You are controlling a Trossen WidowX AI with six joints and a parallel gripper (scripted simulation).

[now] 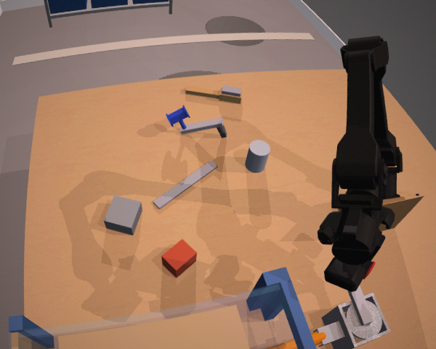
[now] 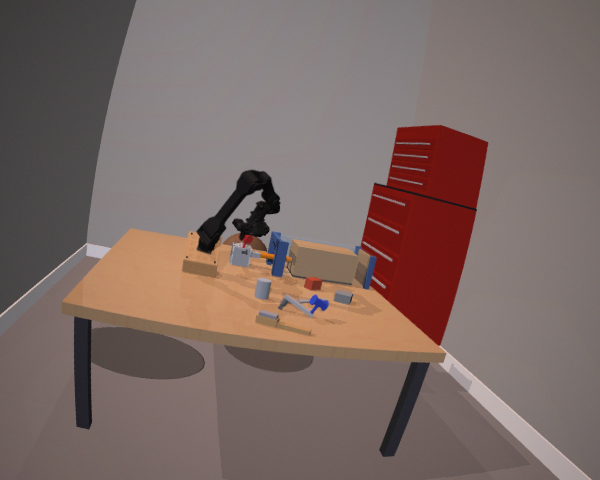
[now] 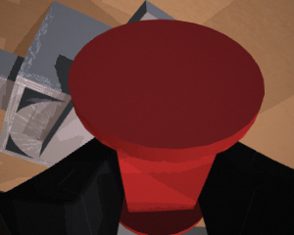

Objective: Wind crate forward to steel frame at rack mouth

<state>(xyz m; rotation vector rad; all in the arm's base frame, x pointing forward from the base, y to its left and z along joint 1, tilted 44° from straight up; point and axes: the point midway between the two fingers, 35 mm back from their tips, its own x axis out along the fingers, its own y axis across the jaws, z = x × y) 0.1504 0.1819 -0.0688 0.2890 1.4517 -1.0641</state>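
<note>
Although gripped, red knob [image 1: 369, 269] [image 2: 247, 240] [image 3: 167, 83] part-hidden from above.

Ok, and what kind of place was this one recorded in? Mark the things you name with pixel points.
Probably a workshop or garage-type workspace: a tall red drawer cabinet [image 2: 445, 248] stands behind a wooden workbench [image 1: 79, 150] [image 2: 150, 289], and a hand winch [image 1: 365, 319] [image 2: 241, 255] [image 3: 34, 117] sits on that bench.

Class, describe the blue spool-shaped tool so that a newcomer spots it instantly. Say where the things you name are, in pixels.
On the wooden bench [image 1: 79, 150] [image 2: 150, 289], find the upright grey cylinder [image 1: 256, 156] [image 2: 262, 288]. Near it lies a grey cranked bar [image 1: 203, 126]. Beside that bar is the blue spool-shaped tool [image 1: 178, 115] [image 2: 319, 303], the only one with two flared ends.
</note>
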